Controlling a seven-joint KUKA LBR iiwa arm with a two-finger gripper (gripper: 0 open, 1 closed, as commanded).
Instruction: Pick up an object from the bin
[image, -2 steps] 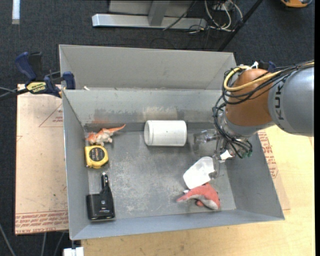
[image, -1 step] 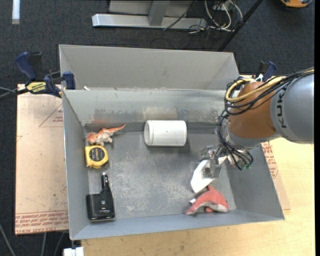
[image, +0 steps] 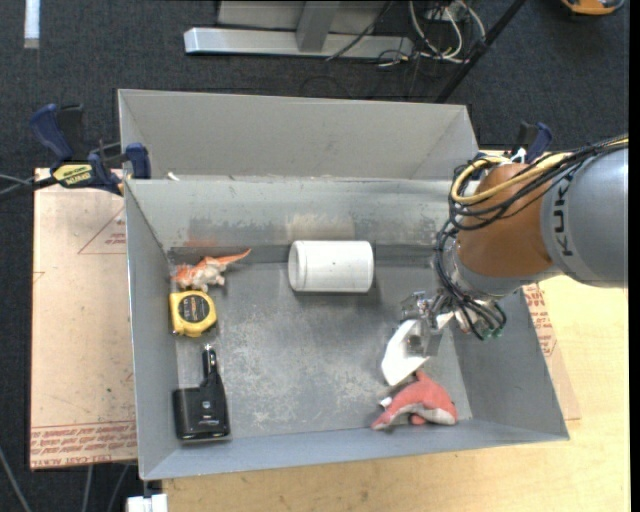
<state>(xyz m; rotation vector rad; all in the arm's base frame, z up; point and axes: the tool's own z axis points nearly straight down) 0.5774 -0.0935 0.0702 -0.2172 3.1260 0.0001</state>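
The gripper (image: 425, 322) is hovering over a white piece (image: 398, 358) (pink toy (image: 418, 404) just beside it) at the bin's (image: 300, 140) right. Open or closed, I cannot tell.

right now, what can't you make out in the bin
- white object, camera view: upper end covered by the gripper; kind unclear.
- pink soft thing, camera view: crumpled, too small to name.
- black device, camera view: too small to identify.
- bin, camera view: right wall partly hidden behind the arm.

Scuffed matt metal bin (image: 300, 330); smooth white cylinder (image: 331, 266).
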